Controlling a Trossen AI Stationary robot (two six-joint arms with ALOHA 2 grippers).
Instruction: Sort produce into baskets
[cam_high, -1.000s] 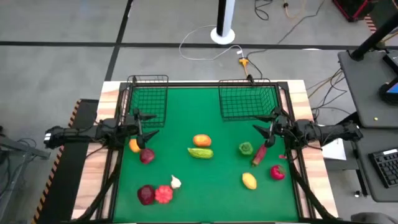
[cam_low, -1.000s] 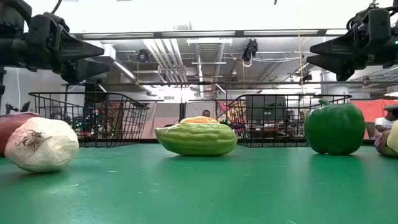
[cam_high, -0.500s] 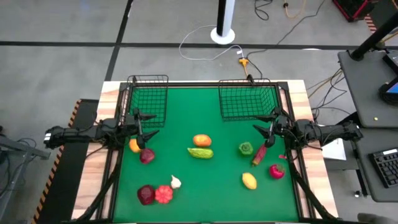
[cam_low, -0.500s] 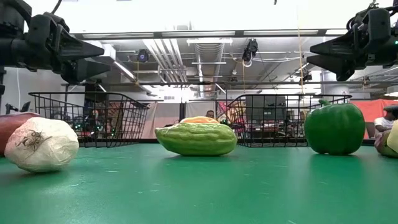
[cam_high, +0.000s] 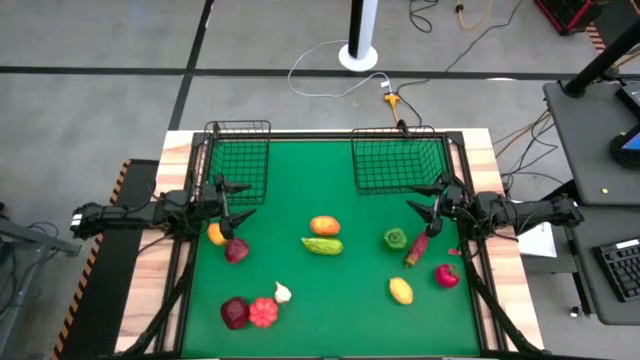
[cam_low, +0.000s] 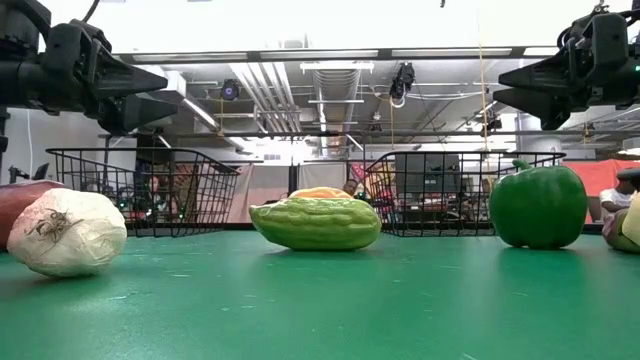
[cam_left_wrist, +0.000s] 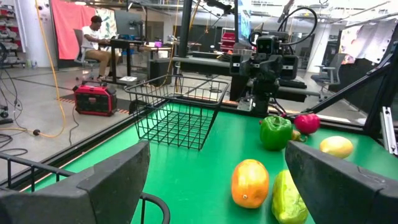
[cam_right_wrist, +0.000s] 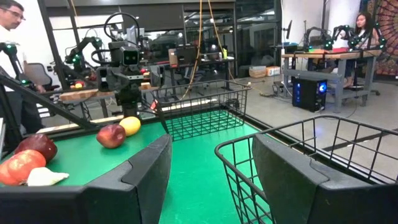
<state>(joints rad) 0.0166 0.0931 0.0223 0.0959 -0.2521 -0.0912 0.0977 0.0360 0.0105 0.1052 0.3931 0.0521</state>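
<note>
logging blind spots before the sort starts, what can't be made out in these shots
- Low view: the orange piece shows only its top, hidden behind the green gourd.
- Low view: the dark red piece is cut by the picture's edge and covered by the white piece.
- Low view: the yellow piece is cut off at the opposite edge.
- High view: the long red piece is too small to identify.

You are working in a robotics lab, an open industrial hall with exposed ceiling ducts (cam_low: 335, 85) and strip lights. Beyond your green table (cam_high: 330, 275) stand workbenches (cam_right_wrist: 323, 59) carrying other robot arms (cam_right_wrist: 87, 46), a red generator (cam_left_wrist: 94, 99), loose floor cables (cam_high: 330, 70), and a person (cam_left_wrist: 93, 34) seated at a desk with a monitor.
</note>
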